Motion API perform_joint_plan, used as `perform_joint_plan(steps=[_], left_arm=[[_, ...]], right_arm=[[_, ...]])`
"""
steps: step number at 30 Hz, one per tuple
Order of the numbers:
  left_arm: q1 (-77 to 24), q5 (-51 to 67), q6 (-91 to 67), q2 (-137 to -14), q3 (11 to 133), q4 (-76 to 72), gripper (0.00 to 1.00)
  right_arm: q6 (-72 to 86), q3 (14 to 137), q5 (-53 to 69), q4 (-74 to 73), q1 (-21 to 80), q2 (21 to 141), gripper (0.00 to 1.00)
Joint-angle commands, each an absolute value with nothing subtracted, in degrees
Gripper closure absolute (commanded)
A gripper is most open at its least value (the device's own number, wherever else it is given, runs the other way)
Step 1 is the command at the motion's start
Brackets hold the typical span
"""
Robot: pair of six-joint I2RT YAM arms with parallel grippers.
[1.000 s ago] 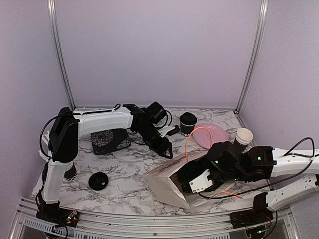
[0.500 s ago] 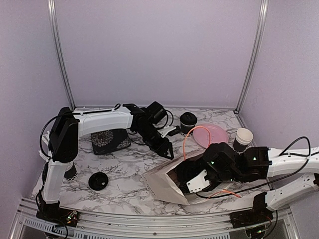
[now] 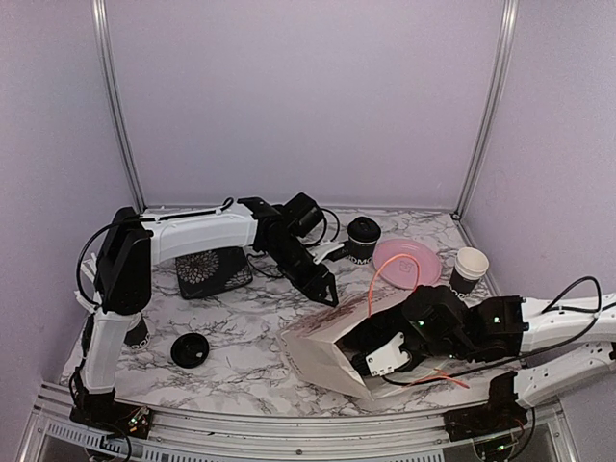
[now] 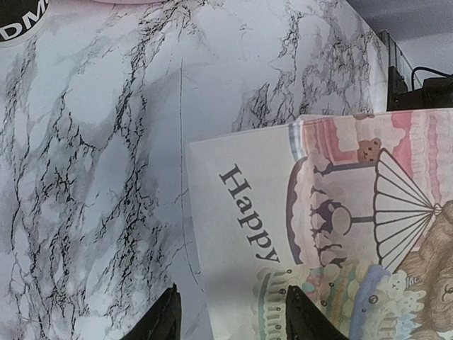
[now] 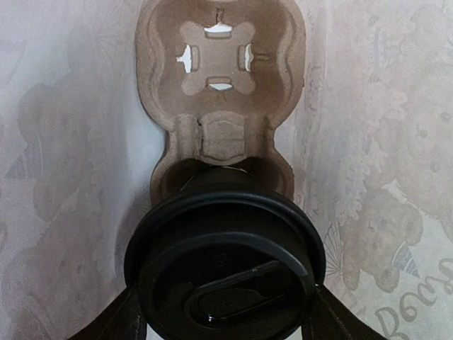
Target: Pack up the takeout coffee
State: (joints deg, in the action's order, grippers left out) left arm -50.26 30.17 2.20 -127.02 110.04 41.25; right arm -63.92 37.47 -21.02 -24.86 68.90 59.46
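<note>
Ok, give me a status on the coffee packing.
Done: the carrier sits inside the bag. In hand: the right gripper grips a lidded cup at the carrier's near slot. Left: a second lidded cup, an open cup and a loose lid sit outside the bag.

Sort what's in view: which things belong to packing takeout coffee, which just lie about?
Job: standing black lidded paper cup, bagged black lidded cup, brown pulp carrier, printed white paper bag, open black paper cup, loose black plastic lid.
Lying about: round pink plate, black floral pad.
</note>
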Motion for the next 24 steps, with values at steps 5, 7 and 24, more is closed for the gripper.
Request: perform_joint_plan(steps=[5,7,24], left_arm=[[-49.37,31.37,5.27,-129.73,114.32,46.61,0.49],[-49.02,31.39,5.63,-130.17,114.96,47.43,0.49],[-45.47,23.38,5.65,-120.68,107.4,47.96,0.47]], right_arm=[[-64.23,34.08,-23.4,-22.57,69.69,58.59,0.52],[-64.31,33.53,-23.63,-21.95,69.79,58.32,0.52],[-58.97,47.38,-12.16,-36.79,69.28,67.8,0.5]])
